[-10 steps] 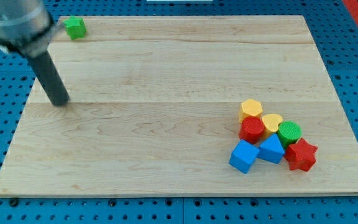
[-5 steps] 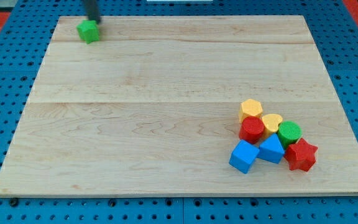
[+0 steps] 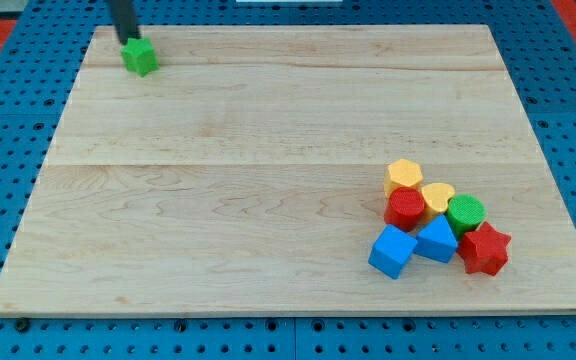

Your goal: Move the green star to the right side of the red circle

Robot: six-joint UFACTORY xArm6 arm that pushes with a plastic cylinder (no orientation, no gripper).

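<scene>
The green star (image 3: 140,56) lies near the top left corner of the wooden board (image 3: 268,160). My tip (image 3: 128,39) is just above and left of it, touching or nearly touching its upper edge. The red circle (image 3: 405,208) sits in a cluster at the lower right, far from the green star. The rod reaches up out of the view's top.
Around the red circle lie a yellow hexagon (image 3: 404,175), a yellow heart (image 3: 437,195), a green circle (image 3: 465,213), a red star (image 3: 485,249), a blue cube (image 3: 393,250) and a blue triangle (image 3: 436,240). Blue pegboard surrounds the board.
My tip swung from the board's left side up to the green star, then shifted slightly left. The green star moved right and a little down from the corner.
</scene>
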